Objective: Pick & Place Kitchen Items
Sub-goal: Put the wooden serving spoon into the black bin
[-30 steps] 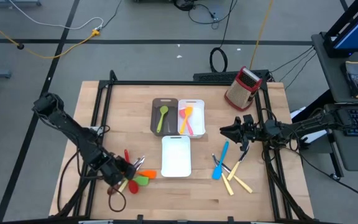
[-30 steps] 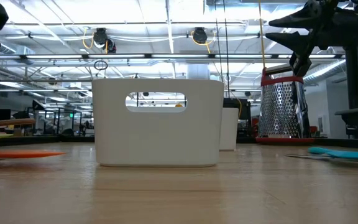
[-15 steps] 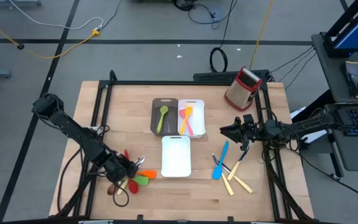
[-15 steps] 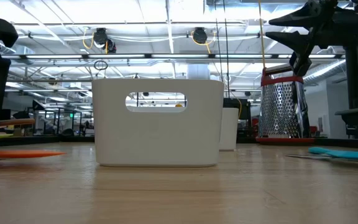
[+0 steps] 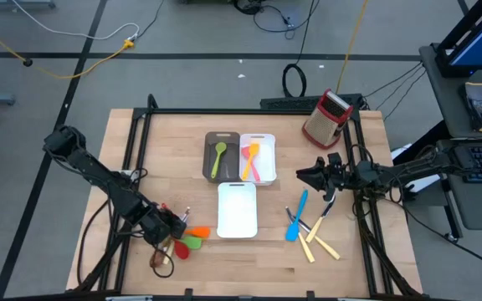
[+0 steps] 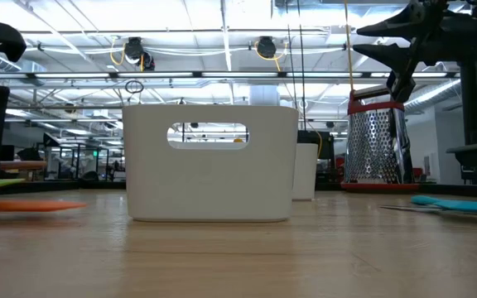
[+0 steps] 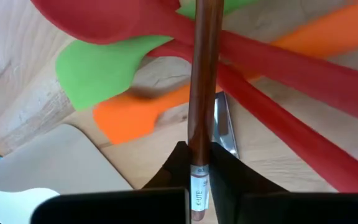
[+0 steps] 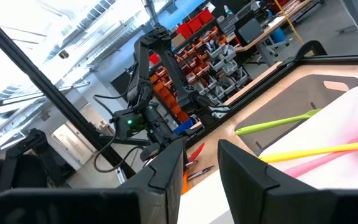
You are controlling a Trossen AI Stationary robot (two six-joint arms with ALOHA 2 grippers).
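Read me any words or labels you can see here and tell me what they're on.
"K-UTE", as far as it can be read: white sticker on the brown handle clamped in the left gripper.
Small print below it on the sticker: too small to read.
Nothing else carries readable text.

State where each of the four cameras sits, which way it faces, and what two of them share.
High: overhead, facing down; both arms, left gripper, right gripper.
Low: table height, facing the white tray and box grater.
Left wrist: at a brown spoon between its fingers.
Right wrist: across the trays toward the other arm.
High and low share the grater.
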